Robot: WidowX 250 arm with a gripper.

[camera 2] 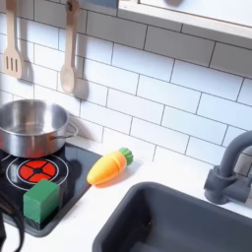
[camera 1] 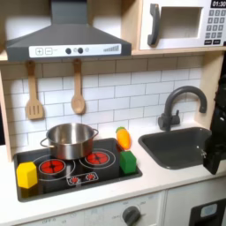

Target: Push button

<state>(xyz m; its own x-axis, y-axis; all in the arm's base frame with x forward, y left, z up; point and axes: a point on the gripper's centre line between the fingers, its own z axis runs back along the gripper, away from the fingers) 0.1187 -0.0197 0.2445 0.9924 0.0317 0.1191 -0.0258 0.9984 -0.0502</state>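
Dark end effector (camera 1: 215, 150) beside sink (camera 1: 175, 148), cannot tell if apart, hood buttons (camera 1: 75, 51) well away above

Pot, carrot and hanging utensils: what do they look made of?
Pot: looks like polished metal, shiny with bright reflections. Carrot: seems moulded plastic, smooth orange with a glossy highlight and green tip. Spatula and spoon: probably wood, matte tan, though painted plastic cannot be ruled out.

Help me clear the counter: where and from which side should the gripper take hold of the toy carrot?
Grip the carrot across its thick orange middle, probably from straight above. It lies flat on the white counter between the stove and sink, its green top end narrower, both long sides free of neighbours.
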